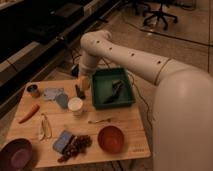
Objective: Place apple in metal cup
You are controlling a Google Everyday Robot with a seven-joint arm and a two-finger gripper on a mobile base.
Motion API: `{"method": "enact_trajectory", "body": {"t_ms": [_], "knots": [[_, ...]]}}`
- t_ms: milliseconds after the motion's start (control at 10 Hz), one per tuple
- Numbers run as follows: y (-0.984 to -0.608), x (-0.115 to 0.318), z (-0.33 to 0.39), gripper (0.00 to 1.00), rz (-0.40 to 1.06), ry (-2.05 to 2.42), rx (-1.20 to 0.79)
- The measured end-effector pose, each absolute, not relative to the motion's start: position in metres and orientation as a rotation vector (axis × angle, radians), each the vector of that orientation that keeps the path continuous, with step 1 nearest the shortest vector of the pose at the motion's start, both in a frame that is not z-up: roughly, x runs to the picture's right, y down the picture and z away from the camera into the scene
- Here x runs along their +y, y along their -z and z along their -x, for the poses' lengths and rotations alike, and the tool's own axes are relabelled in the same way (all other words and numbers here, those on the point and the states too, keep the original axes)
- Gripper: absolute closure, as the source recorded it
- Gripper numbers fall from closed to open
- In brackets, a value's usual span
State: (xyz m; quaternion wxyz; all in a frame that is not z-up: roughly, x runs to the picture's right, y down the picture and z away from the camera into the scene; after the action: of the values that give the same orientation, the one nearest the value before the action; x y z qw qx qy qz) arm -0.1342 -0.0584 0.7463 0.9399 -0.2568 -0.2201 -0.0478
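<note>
The metal cup [33, 90] is a small grey cylinder standing upright at the table's far left corner. I cannot make out the apple. My gripper [79, 92] hangs from the arm just left of the green tray, well above the table. Its orange-tan fingers are shut with nothing between them. The cup is a good way to the gripper's left.
A green tray [98, 102] with a dark tool stands right of the gripper. A white cup [75, 106] stands just in front, with blue cloth [55, 94] left of it. Also on the table are a carrot [28, 113], fork [100, 120], orange-brown bowl [110, 138], purple bowl [15, 154], sponge [63, 141] and grapes [76, 146].
</note>
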Motion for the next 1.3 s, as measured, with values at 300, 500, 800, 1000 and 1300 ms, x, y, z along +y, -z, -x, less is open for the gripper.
{"method": "enact_trajectory", "body": {"t_ms": [300, 500, 800, 1000, 1300], "knots": [[-0.755, -0.091, 0.196, 1.00, 0.486, 0.183, -0.581], [-0.772, -0.114, 0.245, 1.00, 0.477, 0.192, -0.705], [-0.801, -0.127, 0.308, 1.00, 0.484, 0.192, -0.853], [-0.820, -0.120, 0.333, 1.00, 0.503, 0.204, -0.898], [-0.837, -0.096, 0.359, 1.00, 0.487, 0.244, -0.921]]}}
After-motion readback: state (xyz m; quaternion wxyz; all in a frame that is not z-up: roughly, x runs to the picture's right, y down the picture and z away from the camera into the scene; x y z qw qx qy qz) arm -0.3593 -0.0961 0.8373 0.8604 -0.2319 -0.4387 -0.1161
